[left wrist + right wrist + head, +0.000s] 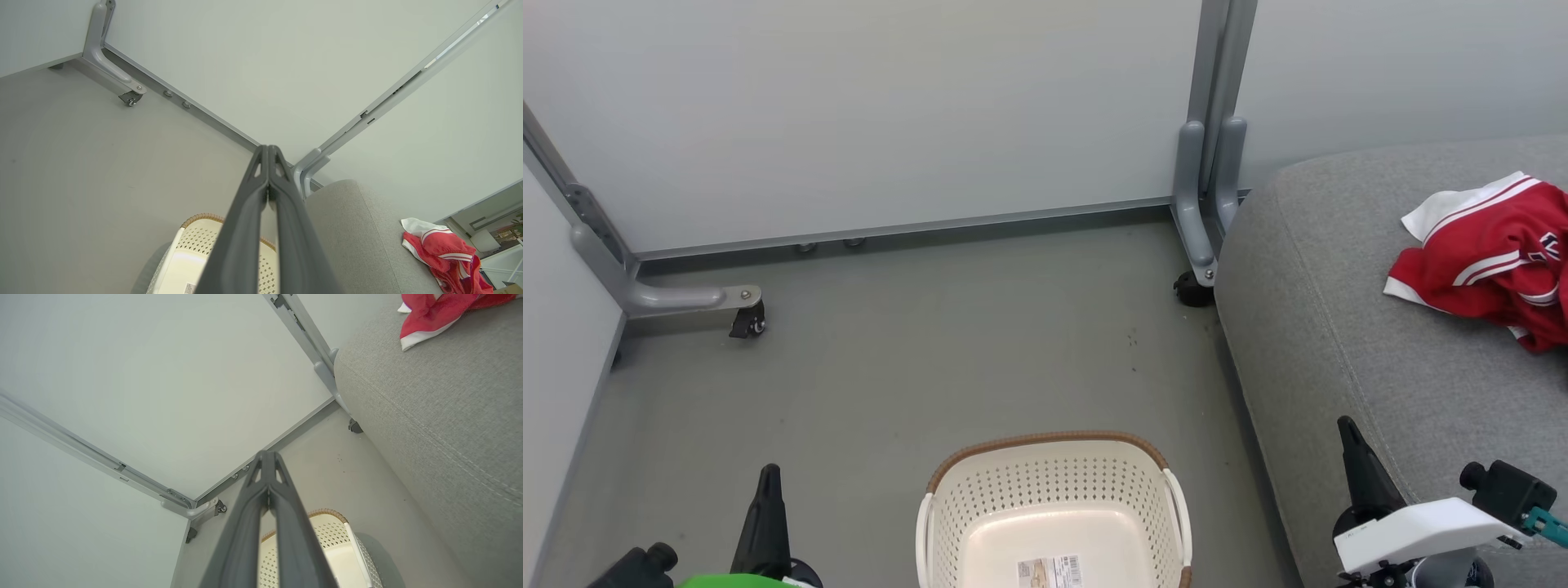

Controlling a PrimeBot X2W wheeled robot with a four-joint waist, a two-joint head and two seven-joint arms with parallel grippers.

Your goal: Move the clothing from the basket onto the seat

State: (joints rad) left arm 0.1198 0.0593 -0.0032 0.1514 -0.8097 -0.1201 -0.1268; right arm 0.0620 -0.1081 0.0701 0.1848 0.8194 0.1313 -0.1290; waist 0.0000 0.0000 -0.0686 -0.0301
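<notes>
Left gripper (768, 472) is noted at the near left, fingers (245, 220) pointed toward the far side, tips pressed together, nothing held. Right gripper (1346, 425) is noted at the near right, likewise pointed away, tips met and empty. A white wrist housing (1417, 531) is seen behind it, a green cover (735, 581) behind the left.

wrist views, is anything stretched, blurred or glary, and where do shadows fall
Left wrist view: the left tool looms huge and slightly soft near the lens; the basket casts a faint soft shadow on the floor. Right wrist view: the right tool looms likewise, soft shadow right of the basket. Head view: even diffuse light, sharp, no hard glare.
</notes>
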